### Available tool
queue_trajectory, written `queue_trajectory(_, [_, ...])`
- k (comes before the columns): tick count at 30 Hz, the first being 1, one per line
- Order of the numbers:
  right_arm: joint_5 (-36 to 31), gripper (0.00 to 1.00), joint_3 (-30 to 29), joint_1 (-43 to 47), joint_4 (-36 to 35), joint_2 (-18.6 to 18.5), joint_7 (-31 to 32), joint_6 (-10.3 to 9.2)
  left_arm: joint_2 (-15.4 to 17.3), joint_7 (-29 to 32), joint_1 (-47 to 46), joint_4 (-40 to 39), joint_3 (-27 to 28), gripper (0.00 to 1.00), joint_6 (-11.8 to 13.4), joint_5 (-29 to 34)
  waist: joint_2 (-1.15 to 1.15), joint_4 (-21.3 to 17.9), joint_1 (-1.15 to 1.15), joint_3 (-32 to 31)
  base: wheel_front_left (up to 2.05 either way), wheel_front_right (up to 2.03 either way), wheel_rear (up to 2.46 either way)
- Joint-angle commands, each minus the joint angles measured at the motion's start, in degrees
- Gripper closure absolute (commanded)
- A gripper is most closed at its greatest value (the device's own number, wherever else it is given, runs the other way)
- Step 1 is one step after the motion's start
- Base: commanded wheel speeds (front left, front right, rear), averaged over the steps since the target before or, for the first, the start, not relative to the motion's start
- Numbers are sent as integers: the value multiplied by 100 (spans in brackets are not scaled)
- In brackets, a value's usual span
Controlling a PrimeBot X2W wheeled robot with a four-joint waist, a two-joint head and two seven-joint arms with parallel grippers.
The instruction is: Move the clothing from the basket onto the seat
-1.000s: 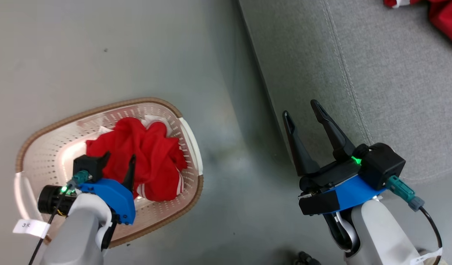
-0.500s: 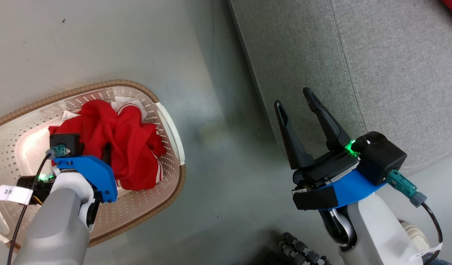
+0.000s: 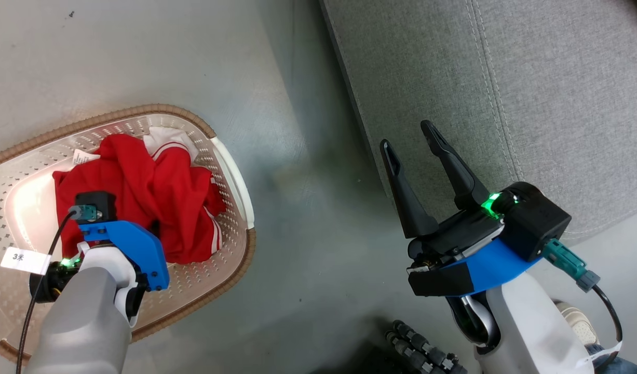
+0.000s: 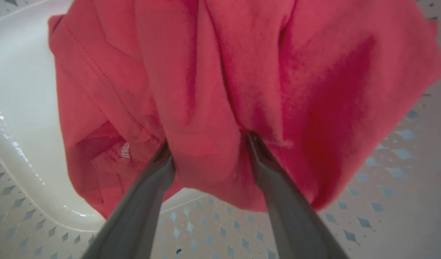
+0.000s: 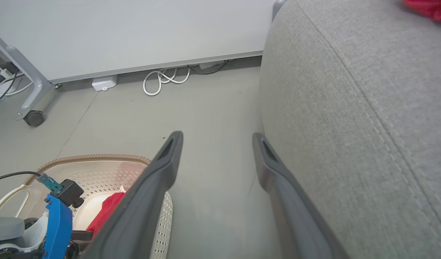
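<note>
The cream perforated basket (image 3: 157, 109) is sitting on the grey floor (image 3: 297, 208), just beside the front edge of the light-grey seat (image 3: 531, 78) but not touching it; a crumpled red garment (image 3: 141, 182) is lying inside the basket, showing a broad white band (image 3: 167, 137) toward the far rim and thin white stripes (image 3: 213, 235) along its near edge.

The left gripper (image 3: 151, 226) is reaching down into that garment; in the left wrist view its fingers (image 4: 159, 169) are standing spread wide, their tips sinking into the red folds (image 4: 242, 72), with a ridge of cloth bulging between them and not being pinched; the basket's holed wall (image 4: 403, 162) is showing around the cloth.

The right gripper (image 3: 405, 134) is hovering over the floor at the seat's edge, its fingers released and parted with nothing between them; in the right wrist view that gripper (image 5: 216, 136) is pointing along the gap between the basket's brown rim (image 5: 91, 158) and the seat's cushion (image 5: 367, 108).

A second piece of red clothing (image 5: 428, 7) is lying on the seat, well apart from both grippers; white cables (image 5: 162, 77) are curling along the far wall.
</note>
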Motion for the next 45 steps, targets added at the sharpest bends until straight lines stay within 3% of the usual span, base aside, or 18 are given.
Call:
queue_trajectory(1, [19,0,9,-102,-8,9,-21,3,9,10,-106,5,-43,11,-35,14,0,-6,0,16,0,0,0])
queue_trajectory(2, [24,0,11,-103,-6,9,-22,3,15,-12,-115,-5,-73,50,-48,34,0,-8,0,26,0,0,0])
queue_trajectory(4, [28,0,15,-105,-1,9,-22,3,22,-20,-124,4,-107,100,-67,54,0,-11,0,40,0,0,0])
queue_trajectory(28, [-35,0,-19,-88,96,8,-22,3,-85,-228,-150,86,-337,100,-224,-91,0,146,0,-230,0,0,0])
queue_trajectory(34, [-125,0,-63,-54,211,7,-21,3,-210,-348,-30,73,-438,100,-289,-142,0,357,0,-649,0,0,0])
queue_trajectory(45, [-547,0,-292,314,622,3,-21,3,-613,-699,486,-177,-952,100,-343,-475,0,1025,0,-2042,0,0,0])
